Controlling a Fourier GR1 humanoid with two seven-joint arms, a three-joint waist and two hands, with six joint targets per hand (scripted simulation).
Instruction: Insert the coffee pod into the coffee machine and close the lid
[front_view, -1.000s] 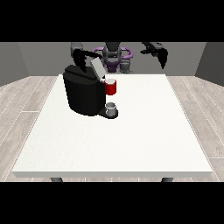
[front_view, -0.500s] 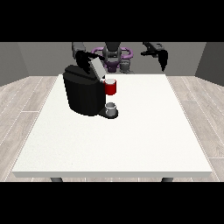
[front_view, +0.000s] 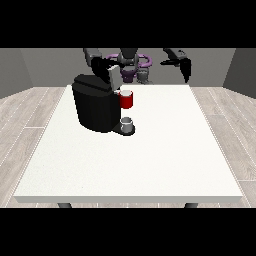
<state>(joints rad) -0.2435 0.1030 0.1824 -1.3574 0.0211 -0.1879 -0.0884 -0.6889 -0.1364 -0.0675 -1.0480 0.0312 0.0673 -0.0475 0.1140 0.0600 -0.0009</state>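
robot hand at view's right (front_view: 181, 62): raised, fingers relaxed, empty | robot hand at view's left (front_view: 106, 70): over coffee machine (front_view: 95, 102), grip unclear

The coffee machine (front_view: 96, 103) is a bulky black block standing upright on the far left part of the white table (front_view: 150, 160). Its lid (front_view: 113, 74), pale grey on the inner face, is raised at the top right, tilted up and back. A red pod holder (front_view: 126, 99) juts from its front at the view's right. Below this, a small grey cup (front_view: 127, 123) sits on the machine's black base.
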